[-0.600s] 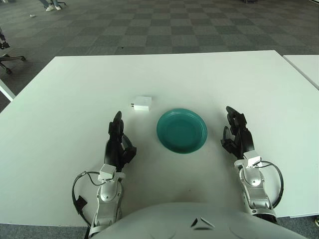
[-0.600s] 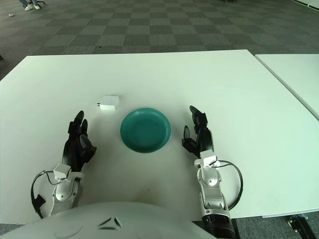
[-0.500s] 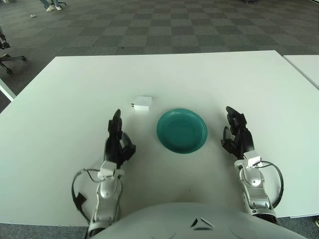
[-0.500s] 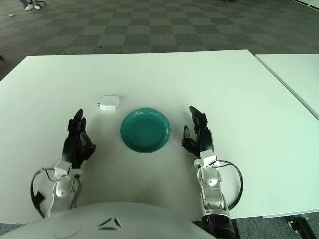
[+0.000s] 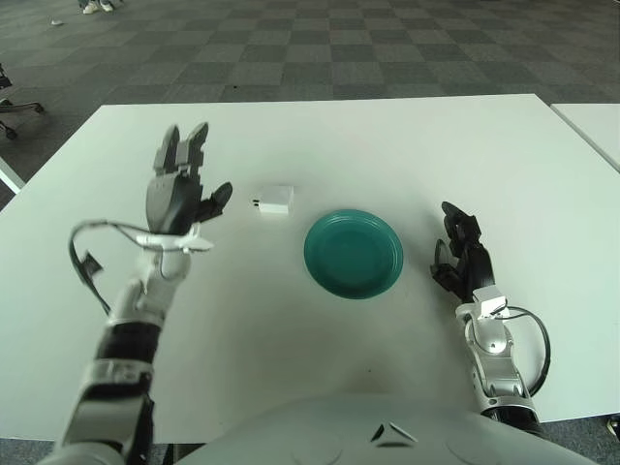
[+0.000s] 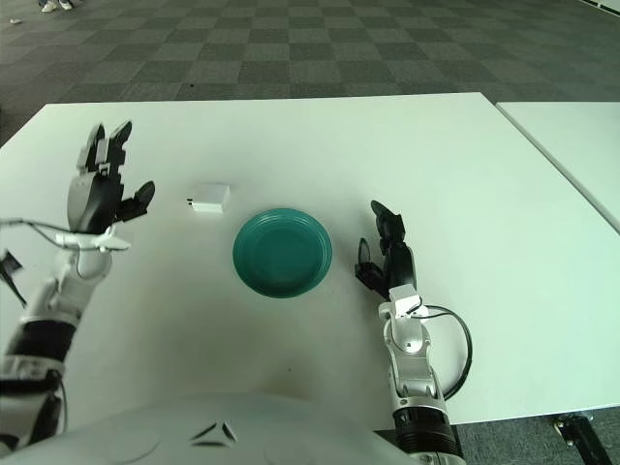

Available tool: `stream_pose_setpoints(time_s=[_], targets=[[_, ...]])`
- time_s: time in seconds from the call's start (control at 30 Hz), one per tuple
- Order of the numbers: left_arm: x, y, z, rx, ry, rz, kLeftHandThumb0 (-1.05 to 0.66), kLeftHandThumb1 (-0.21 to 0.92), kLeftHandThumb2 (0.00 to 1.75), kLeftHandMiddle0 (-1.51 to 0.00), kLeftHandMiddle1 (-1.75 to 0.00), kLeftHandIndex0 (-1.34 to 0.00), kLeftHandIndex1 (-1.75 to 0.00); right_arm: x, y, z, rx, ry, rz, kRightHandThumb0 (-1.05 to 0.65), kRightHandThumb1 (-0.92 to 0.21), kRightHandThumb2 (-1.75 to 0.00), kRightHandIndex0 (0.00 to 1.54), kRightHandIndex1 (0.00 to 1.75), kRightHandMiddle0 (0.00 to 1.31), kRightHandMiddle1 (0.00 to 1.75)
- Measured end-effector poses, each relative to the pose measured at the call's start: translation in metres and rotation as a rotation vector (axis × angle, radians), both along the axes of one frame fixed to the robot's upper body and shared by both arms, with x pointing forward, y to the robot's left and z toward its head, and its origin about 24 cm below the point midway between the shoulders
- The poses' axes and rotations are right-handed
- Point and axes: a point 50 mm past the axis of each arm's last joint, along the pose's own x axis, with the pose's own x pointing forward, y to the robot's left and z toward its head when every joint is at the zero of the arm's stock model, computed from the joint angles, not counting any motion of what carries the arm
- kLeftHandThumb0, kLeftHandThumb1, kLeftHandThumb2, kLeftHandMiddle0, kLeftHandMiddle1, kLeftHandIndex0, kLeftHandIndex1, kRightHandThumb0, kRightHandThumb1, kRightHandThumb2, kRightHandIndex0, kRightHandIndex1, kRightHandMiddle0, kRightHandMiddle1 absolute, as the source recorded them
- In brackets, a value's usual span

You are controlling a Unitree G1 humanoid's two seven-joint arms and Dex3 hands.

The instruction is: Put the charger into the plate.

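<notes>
A small white charger point(image 5: 276, 200) lies on the white table, just left of and behind a teal plate point(image 5: 354, 254) that holds nothing. My left hand point(image 5: 182, 184) is raised above the table to the left of the charger, fingers spread and empty, a short gap from it. My right hand point(image 5: 461, 256) rests parked on the table to the right of the plate, fingers relaxed and empty.
The white table point(image 5: 320, 145) stretches well beyond the objects. A second white table's corner point(image 5: 591, 126) shows at the far right. Grey checkered floor lies behind, with a chair base point(image 5: 10, 102) at the far left.
My left hand has lifted off the table and moved forward and left, now raised beside the charger with fingers spread. The right hand, charger and plate have not moved.
</notes>
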Motion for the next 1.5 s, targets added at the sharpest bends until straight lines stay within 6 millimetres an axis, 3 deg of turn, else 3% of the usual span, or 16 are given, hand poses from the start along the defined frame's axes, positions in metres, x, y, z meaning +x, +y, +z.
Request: stream_pose_setpoints(time_s=[0.17,0.57,1.0,1.5], targets=[[0.018,-0.008,0.007,0.160,0.076,-0.067,-1.05,0.92,0.61,-0.10,0.00,0.00,-0.92,0.003,0.000,-0.001,0.001,-0.003,-0.003,-0.87,-0.92,-0.86,0.15,0.00,0.00,0.56],[0.046,-0.019,-0.004,0.355,0.263,-0.173,-1.05,0.92,0.41,-0.05,0.00,0.00,-0.96,0.008,0.000,0.000,0.000,-0.026,-0.002,-0.87,-0.92,-0.88,0.15,0.00,0.00,0.57],[0.059,-0.028,-0.011,0.459,0.380,-0.268,-1.05,0.92,0.44,-0.03,0.00,0.00,-0.88,0.011,0.000,0.000,-0.004,-0.027,-0.006,-0.85,-0.92,-0.89,0.16,0.00,0.00,0.58],[0.063,-0.040,-0.004,0.527,0.439,-0.386,-1.05,0.92,0.41,0.00,0.00,-0.01,-1.03,0.011,0.000,0.000,-0.005,-0.029,-0.016,-0.84,-0.92,-0.88,0.14,0.00,0.00,0.56]])
